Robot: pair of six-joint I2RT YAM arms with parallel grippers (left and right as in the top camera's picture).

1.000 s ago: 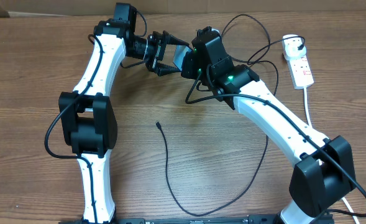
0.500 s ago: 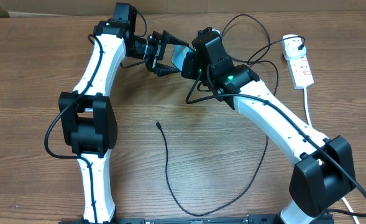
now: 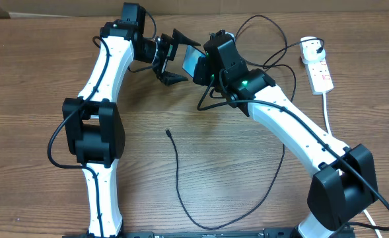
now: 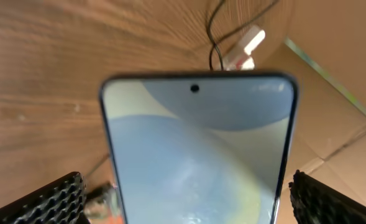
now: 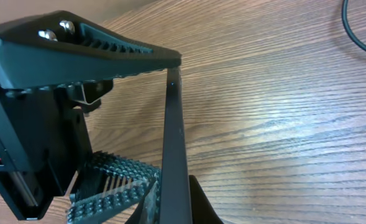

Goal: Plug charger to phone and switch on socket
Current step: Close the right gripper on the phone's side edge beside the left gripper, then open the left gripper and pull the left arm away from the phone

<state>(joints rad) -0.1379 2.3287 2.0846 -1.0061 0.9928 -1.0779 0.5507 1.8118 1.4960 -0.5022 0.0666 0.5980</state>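
"Brown wooden table (image 3: pixel 35 79) – so where's the black-edged, blue-screened rectangular smartphone (image 4: pixel 198 149)?"

"Up above the far edge – right gripper (image 5: pixel 164 121) clamped on its thin side, left gripper (image 3: pixel 179 57) spread wide around it. Thin black charger cable (image 3: pixel 177 172) lies loose mid-table."

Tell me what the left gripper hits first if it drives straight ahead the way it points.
The phone: it stands right ahead between the open fingers of the left gripper, gripped by the right gripper. Contact looks near, though depth is hard to judge.

Table (image 3: pixel 29 79) wood-grain, matt — phone (image 4: pixel 198 149) screen glossy, likely glass.
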